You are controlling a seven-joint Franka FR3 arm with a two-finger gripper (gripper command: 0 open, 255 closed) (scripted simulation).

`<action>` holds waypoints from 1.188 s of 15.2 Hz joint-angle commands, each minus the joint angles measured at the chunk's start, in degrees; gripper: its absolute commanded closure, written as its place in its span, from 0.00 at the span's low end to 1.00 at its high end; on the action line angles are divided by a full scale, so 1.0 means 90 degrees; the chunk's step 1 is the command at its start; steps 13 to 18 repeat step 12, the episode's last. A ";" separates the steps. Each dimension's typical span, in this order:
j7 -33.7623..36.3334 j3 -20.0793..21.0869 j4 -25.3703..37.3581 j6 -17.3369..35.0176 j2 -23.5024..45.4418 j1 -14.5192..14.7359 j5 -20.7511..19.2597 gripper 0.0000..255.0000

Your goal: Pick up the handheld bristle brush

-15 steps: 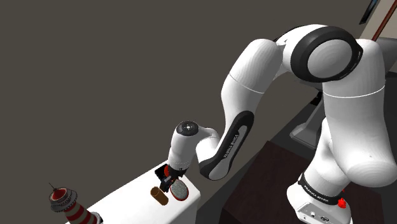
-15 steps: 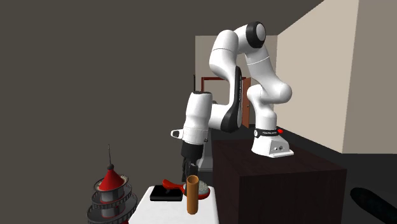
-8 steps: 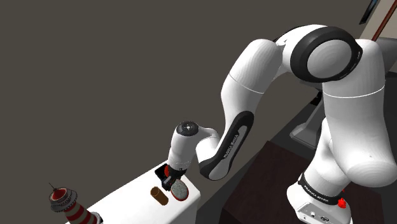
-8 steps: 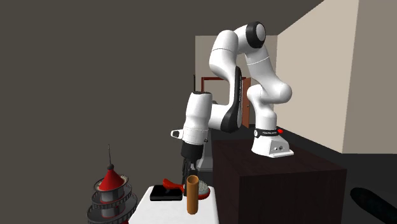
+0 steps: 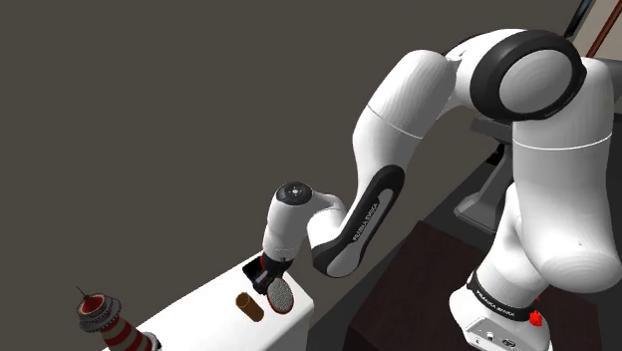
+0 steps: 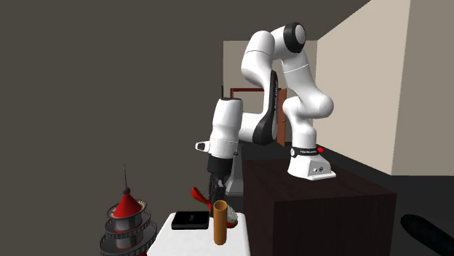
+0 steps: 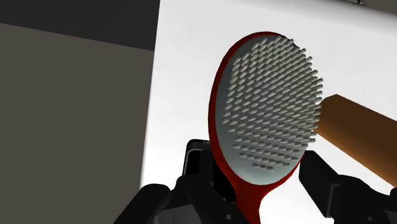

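The handheld brush (image 7: 267,108) has a red oval back, a grey pad of short bristles and a red handle. My gripper (image 7: 257,167) is shut on the handle just behind the head, with one black finger (image 7: 198,167) on either side. In the second exterior view the brush (image 6: 230,215) hangs tilted from the gripper (image 6: 213,196), handle end up and head low over the white table (image 6: 240,244). In the shoulder view the gripper (image 5: 267,273) holds the brush (image 5: 280,293) near the table's corner. I cannot tell whether the head still touches the table.
A brown cylinder (image 6: 218,222) stands upright right next to the brush head (image 7: 356,137). A flat black object (image 6: 190,220) lies on the table behind it. A red and white lighthouse toy (image 5: 105,321) stands further along. The dark stand (image 6: 320,207) adjoins the table.
The fingers have shut on the brush handle. The arm has risen a little, and the handle end has lifted so the brush now tilts.
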 commanded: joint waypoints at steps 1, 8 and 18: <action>-0.0105 0.0142 -0.0023 -0.0143 -0.0157 -0.0115 0.0117 1.00; -0.0503 0.0598 -0.0126 -0.0630 -0.0742 -0.0474 0.0603 1.00; -0.0635 0.0718 -0.0144 -0.0784 -0.0919 -0.0563 0.0772 1.00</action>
